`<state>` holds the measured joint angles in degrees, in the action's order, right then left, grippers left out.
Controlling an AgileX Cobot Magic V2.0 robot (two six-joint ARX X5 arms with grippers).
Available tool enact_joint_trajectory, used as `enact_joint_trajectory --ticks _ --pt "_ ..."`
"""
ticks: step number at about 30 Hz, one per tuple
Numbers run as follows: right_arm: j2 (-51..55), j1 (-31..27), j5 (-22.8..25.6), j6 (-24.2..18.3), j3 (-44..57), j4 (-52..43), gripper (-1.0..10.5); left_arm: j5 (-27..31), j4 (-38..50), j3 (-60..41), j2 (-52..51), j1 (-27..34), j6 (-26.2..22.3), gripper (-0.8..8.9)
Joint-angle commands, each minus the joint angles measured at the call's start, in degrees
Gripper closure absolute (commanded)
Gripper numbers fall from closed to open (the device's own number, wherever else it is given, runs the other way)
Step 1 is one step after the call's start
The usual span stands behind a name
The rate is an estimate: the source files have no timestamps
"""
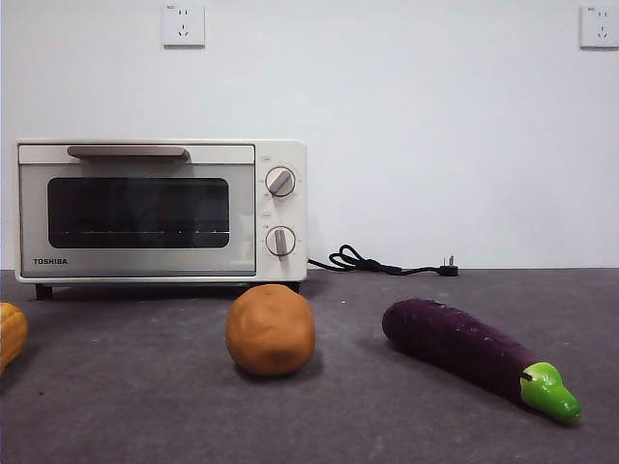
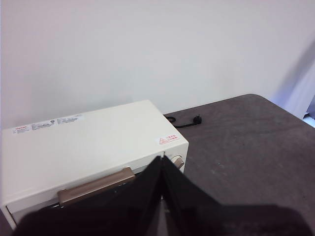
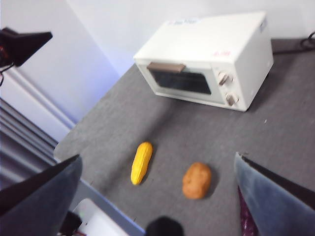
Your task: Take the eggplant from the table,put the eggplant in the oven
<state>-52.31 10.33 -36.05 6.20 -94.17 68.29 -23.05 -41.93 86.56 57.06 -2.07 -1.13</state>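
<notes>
The eggplant [image 1: 474, 353], long and dark purple with a green stem cap, lies on the table [image 1: 387, 425] at the front right, cap toward the near right. The cream-white oven [image 1: 160, 213] stands at the back left with its glass door shut. Neither arm shows in the front view. My left gripper [image 2: 162, 164] hovers shut and empty above the oven [image 2: 88, 147], near its handle [image 2: 96, 186]. My right gripper [image 3: 156, 160] hangs high over the table, open wide with nothing in it. A purple sliver of the eggplant [image 3: 244, 216] peeks beside one jaw.
A round orange-brown ball [image 1: 271, 330] sits mid-table in front of the oven, left of the eggplant. A yellow corn-like toy [image 3: 141, 162] lies further left, at the front view's left edge. A black power cord [image 1: 382, 263] trails along the wall.
</notes>
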Motion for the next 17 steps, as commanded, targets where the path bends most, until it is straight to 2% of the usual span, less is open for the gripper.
enact_joint_trajectory --ticks 1,9,17 --pt "0.0 0.4 -0.9 -0.2 -0.2 1.0 3.2 0.2 1.2 -0.1 1.6 -0.1 -2.5 8.19" --pt "0.0 0.7 -1.1 -0.1 -0.2 4.6 3.2 0.2 4.1 -0.1 10.9 0.4 -4.0 8.19" --pt "0.0 0.7 -1.1 -0.2 -0.2 5.7 3.2 -0.7 7.2 -0.1 22.2 5.3 -3.9 8.19"
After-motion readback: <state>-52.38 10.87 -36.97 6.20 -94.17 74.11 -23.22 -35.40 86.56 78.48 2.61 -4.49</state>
